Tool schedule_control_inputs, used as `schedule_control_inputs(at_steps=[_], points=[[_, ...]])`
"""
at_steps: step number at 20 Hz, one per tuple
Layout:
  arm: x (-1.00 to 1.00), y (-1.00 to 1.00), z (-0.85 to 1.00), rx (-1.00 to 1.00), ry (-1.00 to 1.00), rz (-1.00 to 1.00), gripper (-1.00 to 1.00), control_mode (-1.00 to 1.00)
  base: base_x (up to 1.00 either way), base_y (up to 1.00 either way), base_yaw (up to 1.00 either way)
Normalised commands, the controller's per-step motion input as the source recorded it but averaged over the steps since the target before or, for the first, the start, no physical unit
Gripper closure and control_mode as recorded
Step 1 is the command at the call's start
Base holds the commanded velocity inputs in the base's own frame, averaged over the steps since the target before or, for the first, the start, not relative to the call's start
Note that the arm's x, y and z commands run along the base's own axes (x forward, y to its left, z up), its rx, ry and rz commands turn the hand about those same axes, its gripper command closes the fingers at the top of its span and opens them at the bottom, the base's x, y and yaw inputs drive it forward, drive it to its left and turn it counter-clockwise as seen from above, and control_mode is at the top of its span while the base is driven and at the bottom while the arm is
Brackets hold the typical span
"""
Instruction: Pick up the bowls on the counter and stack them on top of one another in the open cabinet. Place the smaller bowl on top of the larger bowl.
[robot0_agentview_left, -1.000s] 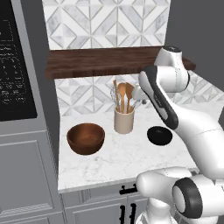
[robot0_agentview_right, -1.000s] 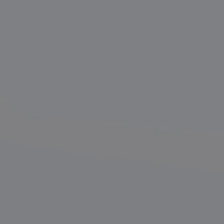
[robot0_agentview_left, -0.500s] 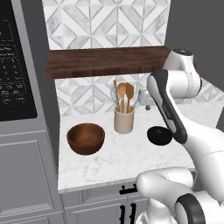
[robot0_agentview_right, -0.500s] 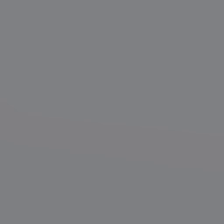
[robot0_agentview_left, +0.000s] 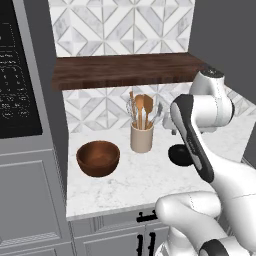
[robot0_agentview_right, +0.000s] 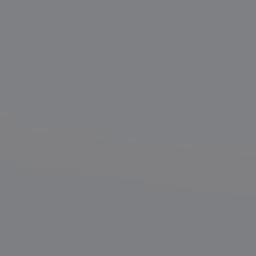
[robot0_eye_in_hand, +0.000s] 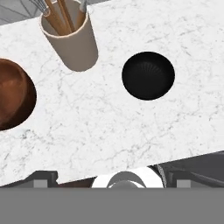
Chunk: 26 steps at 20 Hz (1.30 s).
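Observation:
The larger bowl (robot0_agentview_left: 98, 157), reddish-brown wood with a dark inside, sits on the left of the white marble counter (robot0_agentview_left: 140, 182); the hand view catches it at the left edge (robot0_eye_in_hand: 13, 94). The smaller bowl (robot0_agentview_left: 178, 155), glossy black, rests on the counter to the right, partly behind my forearm, and lies empty below the hand (robot0_eye_in_hand: 148, 75). My gripper (robot0_eye_in_hand: 113, 178) hovers high above the counter's front edge, open, its dark fingertips (robot0_eye_in_hand: 42, 178) spread wide with nothing between them. The open cabinet's dark wood shelf (robot0_agentview_left: 125, 70) is bare.
A beige utensil holder (robot0_agentview_left: 141, 136) with wooden spoons and a whisk stands between the two bowls, at the top left in the hand view (robot0_eye_in_hand: 72, 41). A dark oven panel (robot0_agentview_left: 15, 75) in a tall grey unit borders the counter's left. Grey cabinet fronts (robot0_agentview_left: 110, 235) run below.
My arm has swung right and folded down, so the forearm now covers part of the black bowl. Both bowls and the utensil holder have stayed put.

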Motion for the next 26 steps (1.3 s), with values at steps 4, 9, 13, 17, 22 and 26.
schedule_control_inputs(at_steps=[4, 9, 13, 17, 22, 26], points=[[0.0, -0.31, -0.27, 0.0, 0.0, -0.14, -1.0, -1.0, 0.0, 0.0, 0.0], [0.03, -0.28, -0.24, 0.0, 0.0, -0.12, -1.0, -1.0, 0.0, 0.0, 0.0], [0.01, -0.38, -0.08, 0.02, 0.0, -0.04, -1.0, -1.0, 0.0, 0.0, 0.0], [0.03, -0.44, -0.29, 0.02, 0.0, 0.0, -1.0, -1.0, 0.0, 0.0, 0.0], [0.03, -0.35, -0.22, 0.04, 0.0, 0.0, -1.0, -1.0, 0.0, 0.0, 0.0], [0.16, -0.23, -0.21, 0.04, 0.0, 0.0, -1.0, -1.0, 0.0, 0.0, 0.0]])
